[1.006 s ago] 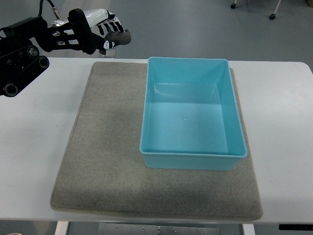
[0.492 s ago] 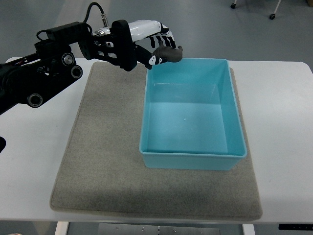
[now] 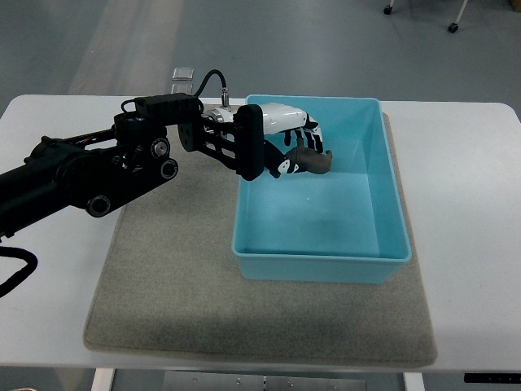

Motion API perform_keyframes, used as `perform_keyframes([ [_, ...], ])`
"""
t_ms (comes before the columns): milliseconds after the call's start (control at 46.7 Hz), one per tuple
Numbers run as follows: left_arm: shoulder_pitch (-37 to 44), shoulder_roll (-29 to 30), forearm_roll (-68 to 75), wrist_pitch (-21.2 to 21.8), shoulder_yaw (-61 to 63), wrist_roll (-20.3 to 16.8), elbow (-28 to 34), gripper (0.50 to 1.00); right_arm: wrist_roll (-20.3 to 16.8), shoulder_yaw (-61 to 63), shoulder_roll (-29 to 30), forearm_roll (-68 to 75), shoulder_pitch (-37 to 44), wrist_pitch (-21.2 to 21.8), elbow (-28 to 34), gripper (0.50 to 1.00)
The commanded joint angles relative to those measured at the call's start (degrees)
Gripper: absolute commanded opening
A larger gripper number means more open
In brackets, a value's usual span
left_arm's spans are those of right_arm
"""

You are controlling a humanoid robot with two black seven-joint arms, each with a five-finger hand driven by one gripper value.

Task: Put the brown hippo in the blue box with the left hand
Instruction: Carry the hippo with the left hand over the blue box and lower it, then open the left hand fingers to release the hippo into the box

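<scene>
I have the left hand (image 3: 297, 147) reaching in from nine o'clock, its fingers curled around the brown hippo (image 3: 308, 162), which hangs under the palm on the three o'clock side of the grasp. The toy's long axis runs roughly nine-to-three, its free end poking out toward three o'clock. Hand and hippo are both inside the outline of the blue box (image 3: 370, 259), in its upper-left part, around eleven o'clock from the box centre, and I judge them raised above the floor of the box, since a faint shadow falls on the bottom toward six o'clock from the toy. So the relation that matters is straight down: the open box floor lies directly beneath the hippo, with the near wall at nine o'clock close to the wrist. The box sits on a grey mat (image 3: 163, 293) on the white desk (image 3: 472, 204). The right arm is nowhere in my view. My read is that carrying is done and what is left is to let the fingers go, perhaps after easing lower.
</scene>
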Motion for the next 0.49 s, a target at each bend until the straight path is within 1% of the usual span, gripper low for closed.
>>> perform_keyframes([
  [0,0.0,-0.02,1.18,-0.01,1.35,0.0,0.0,0.5,0.01,0.0,0.0,0.0,0.0,0.0,0.0,0.936],
  [471,1.94,-1.77,2.24,0.08,1.53,-0.08,0.08,0.5,0.01,0.0,0.0,0.0,0.0,0.0,0.0,0.936],
])
